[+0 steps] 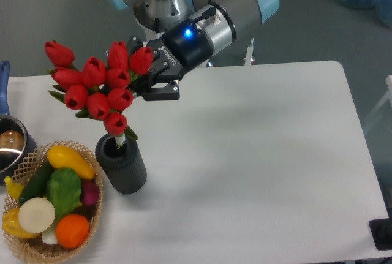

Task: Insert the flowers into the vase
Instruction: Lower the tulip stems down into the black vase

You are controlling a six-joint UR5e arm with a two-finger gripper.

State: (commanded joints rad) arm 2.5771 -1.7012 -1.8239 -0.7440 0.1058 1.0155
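Observation:
The flowers (97, 86), a bunch of red tulip buds with green leaves, hang tilted above the vase (122, 167). The vase is a dark ribbed cylinder standing upright at the left of the white table. The bunch's pale lower stem reaches down to the vase's round mouth and seems to dip just inside it. My gripper (146, 84) is shut on the flowers from the right side, up and to the right of the vase. The buds hide where the fingers meet the stems.
A wicker basket (92, 227) with toy vegetables and fruit sits just left of the vase, nearly touching it. A metal pot (11, 147) with a blue handle is at the far left edge. The arm's base (164, 13) stands behind the table.

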